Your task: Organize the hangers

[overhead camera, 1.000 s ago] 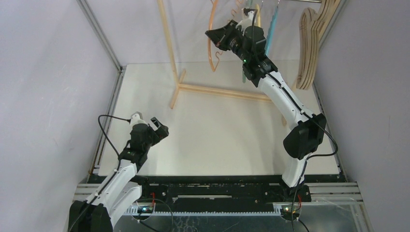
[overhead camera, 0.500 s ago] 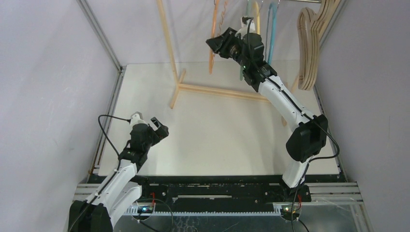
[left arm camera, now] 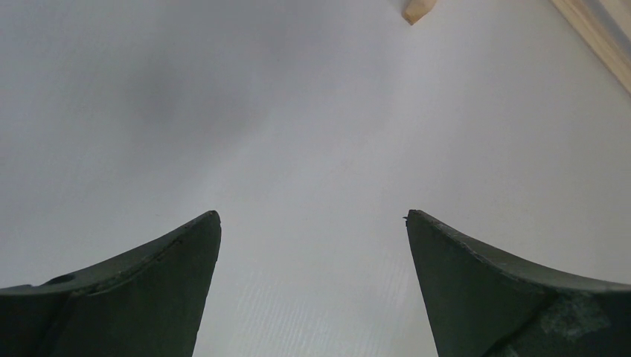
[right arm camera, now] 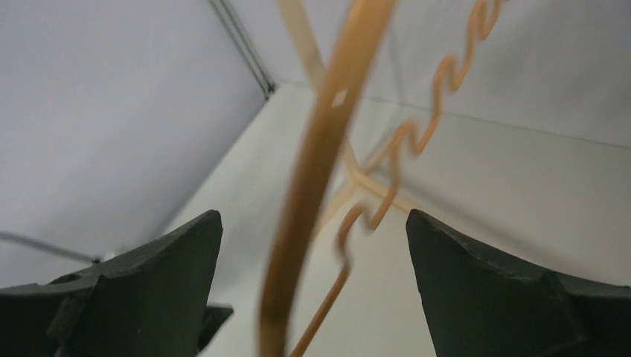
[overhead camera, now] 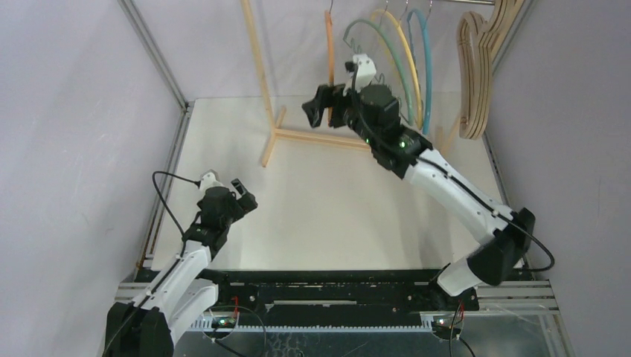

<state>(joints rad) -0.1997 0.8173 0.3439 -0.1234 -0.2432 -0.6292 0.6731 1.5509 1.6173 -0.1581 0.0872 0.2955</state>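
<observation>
— Start with the tall pale wooden A-frame rack (overhead camera: 257,59). See trouble there?

— Probably. Looks light, so could rock or tip under a sideways shove from the right arm (overhead camera: 446,186), reaching up close in front of it.

— And the pale wooden loop-shaped hangers (overhead camera: 474,74)?

— Hang bunched at the rack's right end, well apart from any finger. Little risk there.

— Next, the thin arched ones with metal hooks?

— Hang along the rack's middle: the teal hanger (overhead camera: 430,67), the yellow hanger (overhead camera: 408,56), the green hanger (overhead camera: 363,22), then the orange hanger (overhead camera: 329,44) nearest the rack's left upright. Worry about the orange: runs between the jaws of the right gripper (overhead camera: 324,111), spread wide and gripping nothing. Could snag on a finger during a pull-back, swing into the green, or slip its hook off the rack.

— Cause?

— Retreating sideways instead of straight out along the strip.

— And the left gripper (left arm camera: 312,223)?

— Parted too, holding nothing, low and well left of the rack's foot. Harmless unless swept toward that foot.
</observation>
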